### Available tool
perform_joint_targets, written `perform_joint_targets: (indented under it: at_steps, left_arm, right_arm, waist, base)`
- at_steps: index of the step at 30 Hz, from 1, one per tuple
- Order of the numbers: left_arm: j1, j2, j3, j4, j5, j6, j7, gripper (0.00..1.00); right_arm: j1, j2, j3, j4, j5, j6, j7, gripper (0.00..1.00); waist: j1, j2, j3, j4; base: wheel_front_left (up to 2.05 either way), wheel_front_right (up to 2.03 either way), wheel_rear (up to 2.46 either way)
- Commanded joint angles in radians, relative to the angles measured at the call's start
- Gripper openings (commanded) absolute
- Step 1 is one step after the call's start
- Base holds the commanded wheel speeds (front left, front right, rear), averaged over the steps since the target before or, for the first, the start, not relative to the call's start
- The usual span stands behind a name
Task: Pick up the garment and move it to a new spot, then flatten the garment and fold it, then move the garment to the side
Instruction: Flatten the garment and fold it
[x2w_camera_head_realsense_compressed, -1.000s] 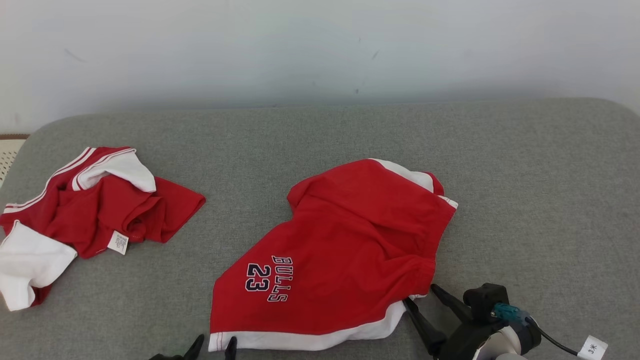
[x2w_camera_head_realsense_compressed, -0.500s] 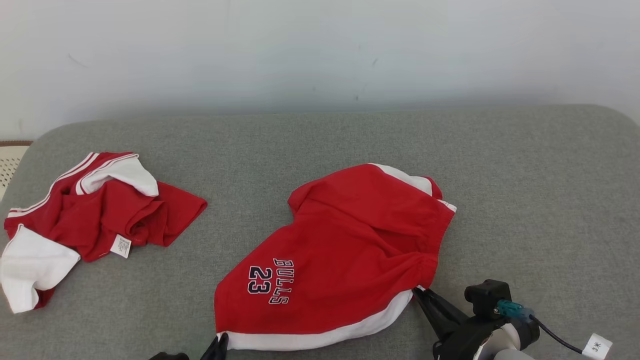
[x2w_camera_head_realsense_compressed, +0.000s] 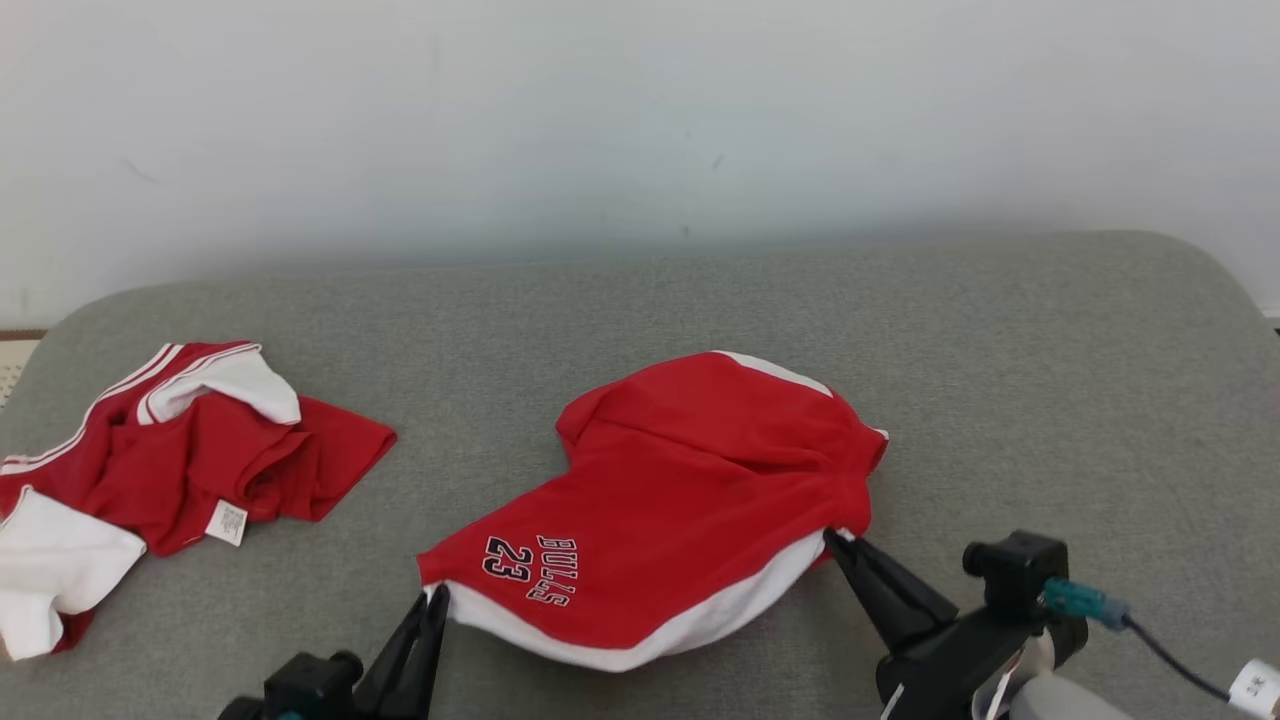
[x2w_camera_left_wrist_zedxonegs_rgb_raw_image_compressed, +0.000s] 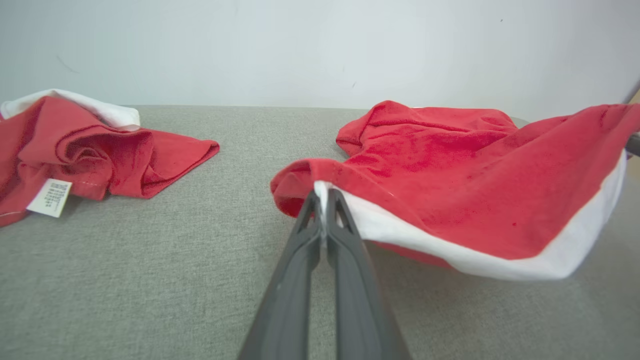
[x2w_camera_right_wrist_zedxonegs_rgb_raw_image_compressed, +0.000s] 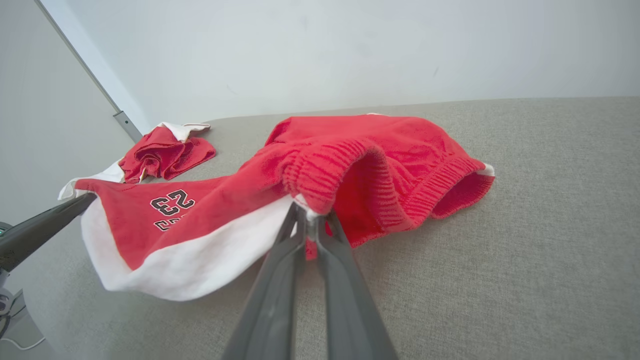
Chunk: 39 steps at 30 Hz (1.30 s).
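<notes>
Jaws: both pairs are closed, each pinching a near corner of the red shorts (x2w_camera_head_realsense_compressed: 690, 490). The left pair holds the tip of the white hem (x2w_camera_head_realsense_compressed: 700, 625) by the number print (x2w_camera_head_realsense_compressed: 530, 568). The right pair holds a scrap of white just under the ribbed waistband (x2w_camera_right_wrist_zedxonegs_rgb_raw_image_compressed: 325, 170).
Shorts: well to the right of the crumpled shirt (x2w_camera_head_realsense_compressed: 190, 460). The near edge is raised and sags between the two grips, and the far part rests on the grey cushion (x2w_camera_head_realsense_compressed: 1050, 380).
Slip risk: each grip looks to bite only a sliver of cloth. A quick pull could tug a corner free and leave the shorts hanging from one side.
Drag risk: if carried low, the resting part would scrape along the cushion and bunch or roll under, which would make flattening harder.
Uneven pull: if the two pairs drift apart, the cloth goes taut and strains the thin grips. If they close in, it droops and creases.
Shirt risk: a new spot chosen toward the shirt could sweep the hanging hem across it and tangle the two.
</notes>
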Motion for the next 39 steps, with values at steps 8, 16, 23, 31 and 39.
perform_joint_targets:
  at_steps: [8, 16, 23, 31, 39]
  left_arm:
    - [-0.196, 0.102, -0.066, -0.019, 0.033, -0.016, 0.023, 0.0]
    - [-0.543, 0.196, -0.148, 0.012, -0.033, -0.016, 0.091, 0.0]
    - [-0.892, 0.267, -0.246, 0.091, -0.085, -0.017, 0.135, 0.0]
    - [-1.263, 0.296, -0.28, 0.263, -0.145, -0.017, 0.141, 0.0]
    - [-1.492, 0.238, -0.294, 0.475, -0.136, -0.016, 0.094, 0.0]
  right_arm:
    - [-0.13, -0.067, -0.016, -0.086, 0.078, 0.001, 0.054, 0.0]
    - [-0.418, -0.031, -0.015, -0.035, 0.159, 0.001, 0.119, 0.0]
    - [-0.754, 0.021, 0.001, 0.072, 0.256, 0.001, 0.166, 0.0]
    - [-1.101, 0.085, -0.032, 0.278, 0.347, 0.001, 0.149, 0.0]
    - [-1.293, 0.119, -0.01, 0.513, 0.329, 0.001, 0.096, 0.0]
  waist:
    - [0.0, 0.0, 0.021, -0.051]
    - [0.0, 0.0, 0.143, -0.103]
    - [0.0, 0.0, 0.28, -0.13]
    - [0.0, 0.0, 0.411, -0.148]
    - [0.0, 0.0, 0.448, -0.136]
  base:
    - [0.0, 0.0, 0.0]
    - [0.0, 0.0, 0.0]
    - [0.0, 0.0, 0.0]
    - [0.0, 0.0, 0.0]
    - [0.0, 0.0, 0.0]
